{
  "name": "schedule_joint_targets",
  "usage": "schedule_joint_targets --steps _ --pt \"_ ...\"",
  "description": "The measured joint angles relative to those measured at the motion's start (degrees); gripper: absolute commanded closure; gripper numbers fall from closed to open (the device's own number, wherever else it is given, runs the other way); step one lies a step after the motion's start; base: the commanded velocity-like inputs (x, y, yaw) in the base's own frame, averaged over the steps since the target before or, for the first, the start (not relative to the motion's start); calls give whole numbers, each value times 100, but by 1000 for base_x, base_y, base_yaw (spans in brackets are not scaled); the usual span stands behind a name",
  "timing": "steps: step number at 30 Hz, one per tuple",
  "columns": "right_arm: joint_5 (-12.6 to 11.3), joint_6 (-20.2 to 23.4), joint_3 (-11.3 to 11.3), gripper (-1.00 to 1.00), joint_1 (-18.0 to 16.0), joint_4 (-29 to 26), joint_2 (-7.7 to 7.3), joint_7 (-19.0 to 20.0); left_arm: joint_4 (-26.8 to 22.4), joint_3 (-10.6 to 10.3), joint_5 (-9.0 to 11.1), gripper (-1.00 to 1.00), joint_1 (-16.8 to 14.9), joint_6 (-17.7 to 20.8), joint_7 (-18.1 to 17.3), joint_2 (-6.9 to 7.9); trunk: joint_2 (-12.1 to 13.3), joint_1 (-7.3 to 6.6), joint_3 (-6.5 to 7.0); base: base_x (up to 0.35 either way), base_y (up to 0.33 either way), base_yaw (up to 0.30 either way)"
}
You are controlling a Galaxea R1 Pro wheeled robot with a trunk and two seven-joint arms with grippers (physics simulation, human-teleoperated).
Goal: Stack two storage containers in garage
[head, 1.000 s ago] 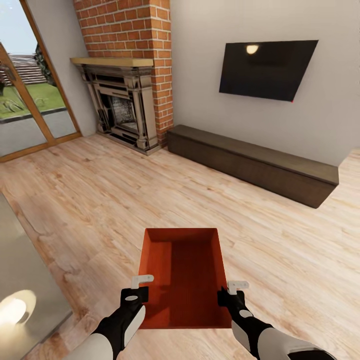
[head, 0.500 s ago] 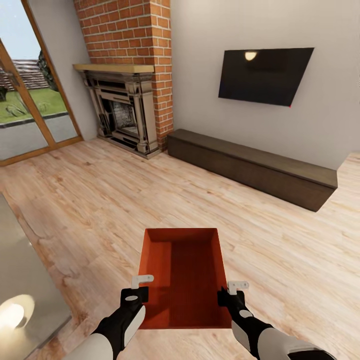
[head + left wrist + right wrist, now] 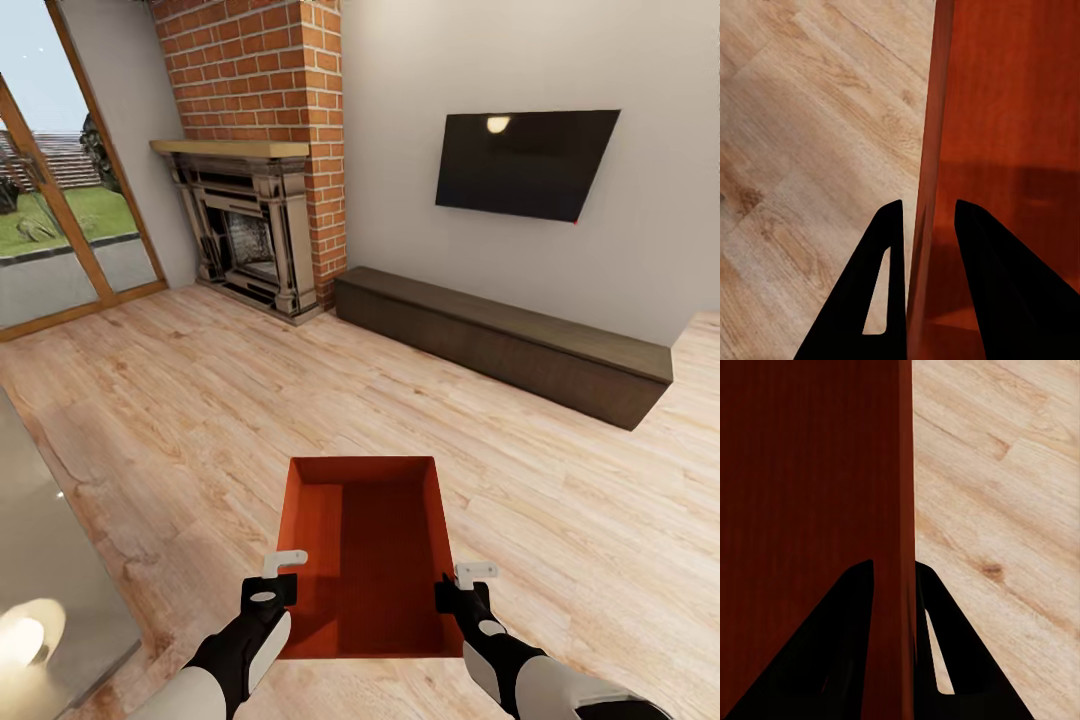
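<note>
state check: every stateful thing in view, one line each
Red-orange open-topped storage container: empty, upright, held above the light wood plank floor.
Left claw: shut on the container's side wall.
Right claw: shut on the opposite wall.
Black wall TV: off.
Brick fireplace: unlit.

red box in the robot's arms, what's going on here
The robot is carrying one open-topped red box with both arms in the living room. The left pincer is clamped on the box's left wall and the right pincer on its right wall, one finger inside and one outside each. The box is empty and hangs above the light wood floor. Ahead are a brick fireplace, a long dark bench and a wall TV.
</note>
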Motion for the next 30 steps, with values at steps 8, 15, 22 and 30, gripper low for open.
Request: schedule_joint_targets --steps 8,15,22,30 --pt "-25 -4 22 100 2 8 0 -1 19 10 -22 100 -2 -4 -11 -2 0 0 74 0 0 0" --pt "-21 -4 20 100 1 6 0 -1 17 8 -16 100 -2 -7 -9 -1 0 0 138 0 0 0" --pt "-2 -3 2 100 3 1 0 -2 8 1 -3 100 0 -5 -3 0 0 0 203 0 0 0" --pt "-2 -3 2 100 1 -1 0 0 0 1 -3 100 0 -3 -1 0 0 0 277 0 0 0"
